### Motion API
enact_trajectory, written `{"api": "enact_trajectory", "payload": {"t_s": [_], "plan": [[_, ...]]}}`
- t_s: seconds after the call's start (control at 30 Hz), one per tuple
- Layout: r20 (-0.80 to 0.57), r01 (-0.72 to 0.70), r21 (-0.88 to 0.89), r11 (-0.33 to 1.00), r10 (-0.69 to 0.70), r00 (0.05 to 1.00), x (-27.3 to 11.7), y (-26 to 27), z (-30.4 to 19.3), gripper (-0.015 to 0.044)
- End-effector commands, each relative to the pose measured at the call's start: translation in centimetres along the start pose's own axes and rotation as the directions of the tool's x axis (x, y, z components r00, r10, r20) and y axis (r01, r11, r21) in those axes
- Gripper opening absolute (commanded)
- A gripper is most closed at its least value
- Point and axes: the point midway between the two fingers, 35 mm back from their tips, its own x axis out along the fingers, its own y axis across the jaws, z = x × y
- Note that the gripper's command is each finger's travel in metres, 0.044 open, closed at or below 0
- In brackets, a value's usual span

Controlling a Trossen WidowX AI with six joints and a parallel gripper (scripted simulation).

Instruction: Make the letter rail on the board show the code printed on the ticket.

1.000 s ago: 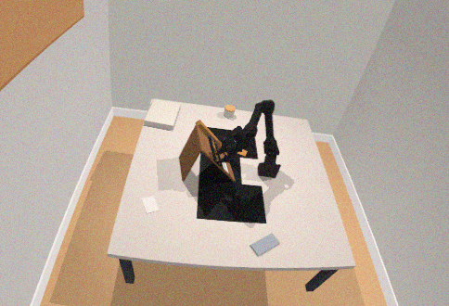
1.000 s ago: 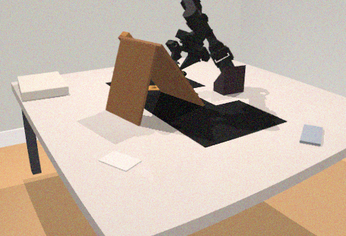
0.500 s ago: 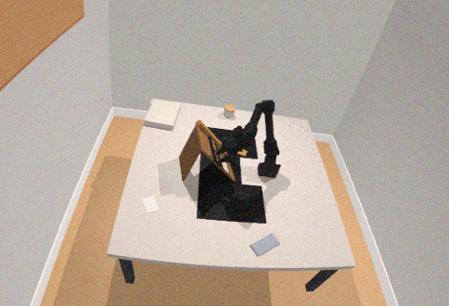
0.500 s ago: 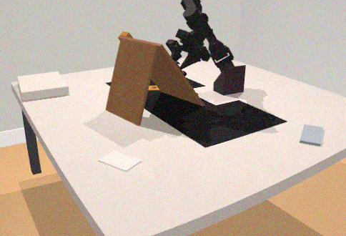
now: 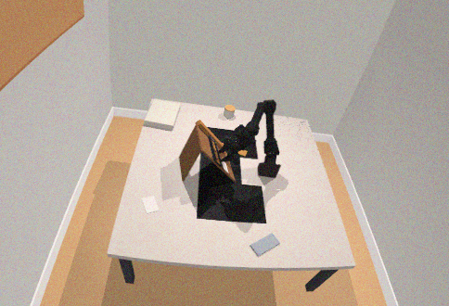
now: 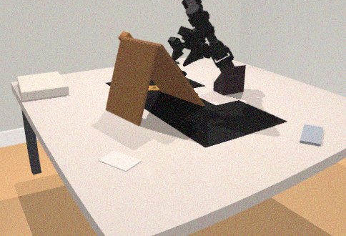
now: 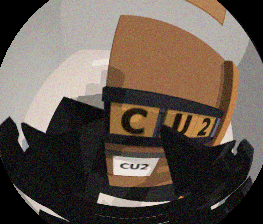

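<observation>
Currently stands with fingers (image 5: 230,148) (image 6: 191,56) well open, gripping nothing, near C tile (image 7: 133,121); reads C, U, 2 along rail (image 5: 212,150) (image 7: 161,97), matching ticket (image 5: 225,167) (image 7: 133,166) below, gap after C.

On the light table top (image 5: 297,220) (image 6: 229,180), a thick off-white block (image 5: 162,114) (image 6: 43,85) lies flat in one corner, with a small round container (image 5: 229,111), tan on top and pale at the side, standing near the same edge in the top view. A thin white card (image 5: 149,204) (image 6: 120,161) lies flat well apart from a blue-grey slab (image 5: 264,245) (image 6: 312,134), which rests near another edge. Surrounding these are a tan floor (image 5: 186,286) (image 6: 53,205) and grey walls (image 5: 250,30) (image 6: 89,1).
</observation>
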Motion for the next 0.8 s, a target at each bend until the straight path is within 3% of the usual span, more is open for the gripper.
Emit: {"api": "enact_trajectory", "payload": {"t_s": [0.0, 0.77], "plan": [[0.003, 0.004, 0.006, 1.000, -0.004, 1.000, -0.3, 0.0, 0.0, 0.0295], [0.002, 0.003, 0.006, 1.000, -0.003, 1.000, -1.8, 0.5, -0.2, 0.0295]]}}
